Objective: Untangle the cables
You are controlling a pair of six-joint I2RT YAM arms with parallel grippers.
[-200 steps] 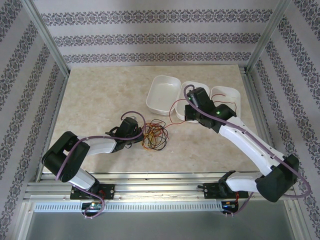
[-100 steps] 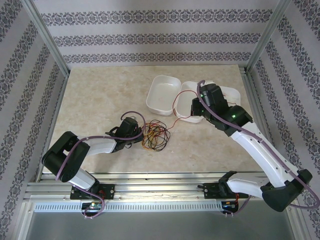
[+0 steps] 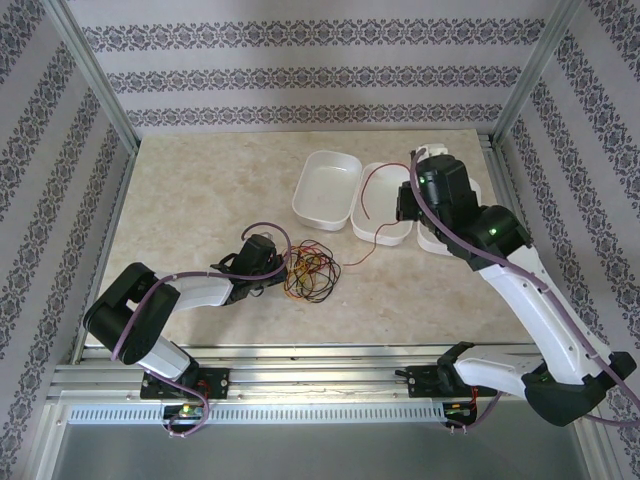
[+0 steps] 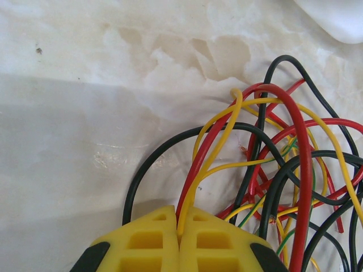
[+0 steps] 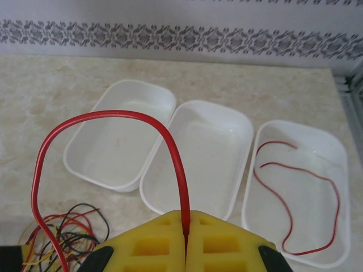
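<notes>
One red cable [image 5: 278, 164] already lies alone in the right tray [image 5: 340, 148]. The right jaws are pinched shut on a second red cable [image 5: 108, 114] and hold it raised above the trays, its far end trailing down toward the tangle [image 3: 310, 275]. That tangle of red, yellow and dark cables lies on the table [image 3: 200, 200]. The left jaws are closed on yellow and red strands at its edge. Most of the sorting looks undone. The left tray [image 5: 122, 141] and middle tray [image 5: 204, 153] hold nothing. Crossing loops in the pile no longer hold the raised cable.
</notes>
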